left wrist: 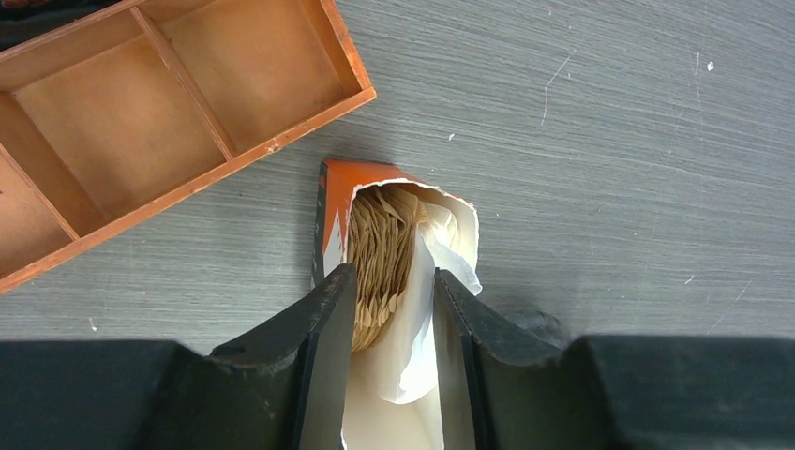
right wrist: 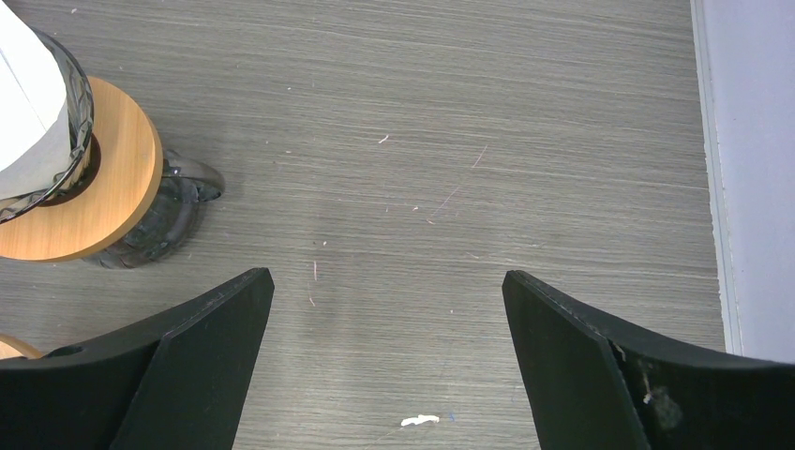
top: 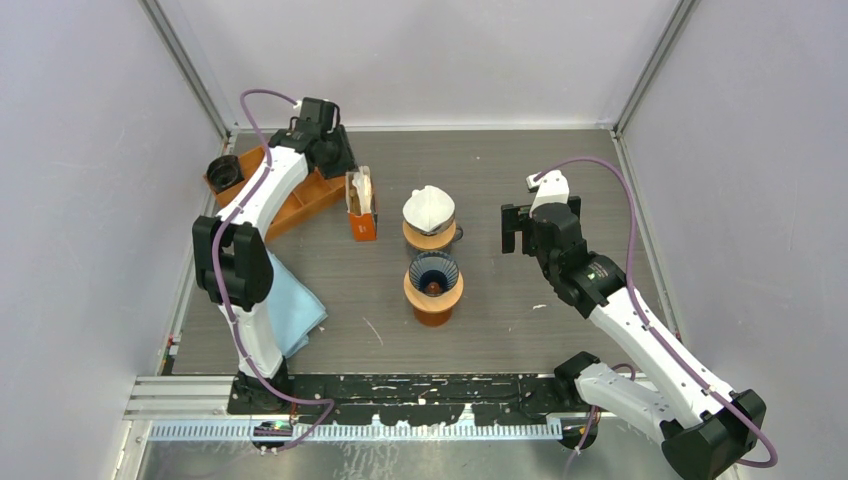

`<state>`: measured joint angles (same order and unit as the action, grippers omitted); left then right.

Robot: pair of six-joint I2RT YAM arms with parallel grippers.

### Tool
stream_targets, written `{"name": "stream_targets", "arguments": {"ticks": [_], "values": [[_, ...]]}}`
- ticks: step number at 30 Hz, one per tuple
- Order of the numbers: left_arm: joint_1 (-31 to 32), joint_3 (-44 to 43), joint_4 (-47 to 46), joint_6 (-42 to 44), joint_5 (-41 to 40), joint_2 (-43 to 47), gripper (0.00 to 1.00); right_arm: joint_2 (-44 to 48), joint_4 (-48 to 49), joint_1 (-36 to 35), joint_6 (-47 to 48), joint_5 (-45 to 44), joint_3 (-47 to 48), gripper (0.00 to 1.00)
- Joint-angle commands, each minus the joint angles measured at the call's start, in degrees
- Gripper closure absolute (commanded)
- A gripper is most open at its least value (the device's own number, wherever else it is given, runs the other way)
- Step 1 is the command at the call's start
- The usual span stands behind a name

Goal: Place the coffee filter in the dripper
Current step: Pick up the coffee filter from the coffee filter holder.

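Trouble is likeliest at the pick itself. The left gripper (left wrist: 392,277) has its jaws drawn narrow and pushed into the torn mouth of the orange filter box (left wrist: 330,220). The stack of brown coffee filters (left wrist: 380,244) and a flap of white paper (left wrist: 412,347) both lie between its fingers; whether they are pinched or only straddled I cannot tell. With so many sheets in the gap, a lift would probably bring up a wad rather than one filter, or catch only the white flap. The box looks light and nothing holds it down, so it could rise with the stack or topple. The wooden tray (left wrist: 281,141) sits just ahead and to the left of the fingertips, close enough to be nudged if the box slides. The empty dripper (top: 418,268) stands well off to this gripper's right and back toward the bases. The far dripper (top: 430,236), already topped with a white filter (top: 429,205), is nearer and could be taken for the target. A filter carried flat may also sit askew instead of opening into the cone. The right gripper (right wrist: 386,275) is spread wide and holds nothing. It hangs over bare table (right wrist: 525,141) with that far dripper ahead and to its left, too distant from the box to steady it.
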<state>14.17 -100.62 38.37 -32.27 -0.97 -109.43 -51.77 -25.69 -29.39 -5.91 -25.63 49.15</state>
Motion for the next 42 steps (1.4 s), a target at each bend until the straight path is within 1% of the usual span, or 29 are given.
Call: {"name": "stream_targets", "arguments": {"ticks": [1,17,22,27,30,42], "values": [[-0.27,-1.43,-0.07,1.20,1.34,1.01,0.64,0.28,3.09,0.12,0.42,-0.34,0.43,0.00],[0.41,0.25,-0.40,0.14,3.96,0.56,0.78,0.44,3.10,0.12,0.04,0.02,0.41,0.00],[0.38,0.18,-0.34,0.31,4.46,0.57,0.85,0.53,3.06,0.12,0.03,-0.06,0.34,0.00],[0.41,-0.02,0.04,0.96,4.18,2.23,0.95,0.77,3.04,0.12,0.05,-0.08,0.41,0.00],[0.37,-0.02,0.17,1.22,4.10,3.77,1.00,0.87,3.02,0.12,0.06,0.09,0.52,0.00],[0.38,2.02,0.19,2.46,2.79,11.42,1.00,2.08,2.42,0.12,0.05,1.48,1.63,0.00]]}}
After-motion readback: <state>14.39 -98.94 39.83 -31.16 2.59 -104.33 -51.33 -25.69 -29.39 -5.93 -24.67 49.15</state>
